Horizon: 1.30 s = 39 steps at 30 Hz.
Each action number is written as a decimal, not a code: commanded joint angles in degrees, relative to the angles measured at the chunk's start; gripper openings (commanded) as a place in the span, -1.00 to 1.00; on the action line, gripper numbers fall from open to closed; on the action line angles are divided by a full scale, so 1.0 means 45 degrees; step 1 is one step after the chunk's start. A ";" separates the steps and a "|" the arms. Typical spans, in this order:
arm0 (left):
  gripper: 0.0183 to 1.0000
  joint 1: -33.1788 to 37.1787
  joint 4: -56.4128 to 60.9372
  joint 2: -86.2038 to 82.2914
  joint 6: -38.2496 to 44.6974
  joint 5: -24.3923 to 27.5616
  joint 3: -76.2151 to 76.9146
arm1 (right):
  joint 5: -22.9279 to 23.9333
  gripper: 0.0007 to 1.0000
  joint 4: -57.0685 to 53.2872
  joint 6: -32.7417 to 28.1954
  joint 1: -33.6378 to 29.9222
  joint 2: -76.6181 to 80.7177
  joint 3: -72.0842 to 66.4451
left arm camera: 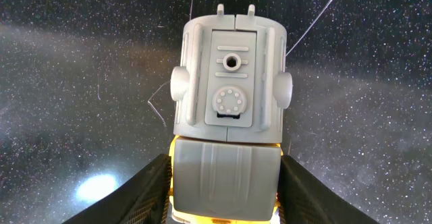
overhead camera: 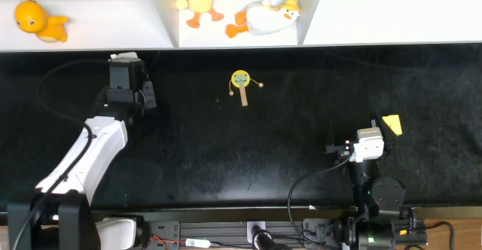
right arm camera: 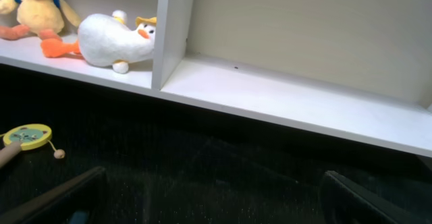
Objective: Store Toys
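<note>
Now clamped in left gripper (left arm camera: 225, 183): grey robot toy (left arm camera: 229, 82). Right gripper (right arm camera: 212, 173) wide open; ahead of it, empty shelf compartment; to the left, the one with yellow duck (right arm camera: 34, 8) and white duck (right arm camera: 111, 42) (orange duck (overhead camera: 39, 20) next door).

grey robot (left arm camera: 231, 89), yellow beneath, gripped at 10 o'clock. yellow rattle (overhead camera: 241, 83) flat near centre. yellow wedge (overhead camera: 392, 123) at 3. shelved: orange duck (overhead camera: 39, 20) at 11, yellow duck (overhead camera: 199, 0) sitting and white duck (overhead camera: 263, 16) lying at 12.

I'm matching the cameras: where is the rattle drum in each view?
Top view: rattle drum on the table, near the white duck.
Left wrist view: not in it.
Right wrist view: rattle drum on the table, apart from the duck.
Shared landmark: the white duck.
</note>
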 commanded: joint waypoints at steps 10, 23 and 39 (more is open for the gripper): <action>-0.20 -0.0010 -0.0447 -0.2647 0.0058 -0.0219 0.0039 | 0.0010 0.99 0.0058 0.0015 -0.0010 -0.0087 0.0019; -0.26 -0.0010 -0.0345 -0.2351 0.0058 -0.0102 0.2001 | 0.0010 0.99 0.0058 0.0015 -0.0010 -0.0087 0.0019; -0.25 -0.0010 0.0223 0.1180 0.0053 0.0418 0.5241 | 0.0010 0.99 0.0058 0.0015 -0.0010 -0.0087 0.0019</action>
